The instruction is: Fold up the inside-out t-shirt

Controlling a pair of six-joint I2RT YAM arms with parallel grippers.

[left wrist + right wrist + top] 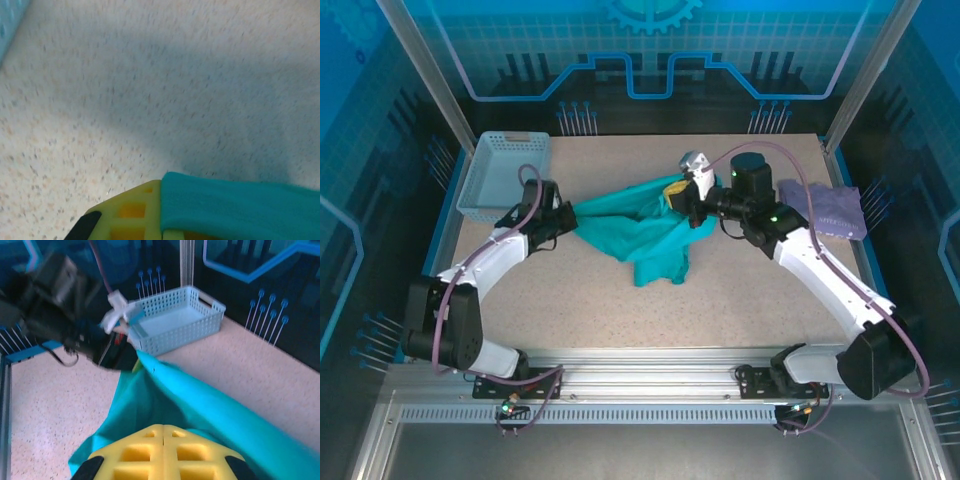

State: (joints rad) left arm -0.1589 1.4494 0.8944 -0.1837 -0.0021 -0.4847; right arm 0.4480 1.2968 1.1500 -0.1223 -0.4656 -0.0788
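Roughly at the middle of the surface point(620, 320), the inside-out t-shirt point(640, 228) is stretched between the 2 arms. It forms a teal-green band running from the left fingers point(566, 217) across to the right fingers point(676, 189). A loose bunch of it sags toward the near edge and seems to rest on the surface below the span. The left fingers are closed on the left end of the cloth. In the left wrist view a yellow finger pad point(131, 214) sits at the bottom edge, with a folded strip of the teal shirt point(240, 206) lying across it and the speckled surface point(150, 90) blurred beyond. The right fingers are likewise closed on the other end. In the right wrist view the 2 yellow pads point(162, 454) meet with no gap, and the shirt point(165, 395) emerges from behind them and runs as a taut sheet toward the blurred left arm point(55, 305). A pale blue perforated basket point(505, 178) stands at the far left corner of the surface, close behind the left arm and apart from the shirt. A lavender folded garment point(825, 208) lies at the right side, just beyond the right arm point(810, 255), also clear of the shirt.
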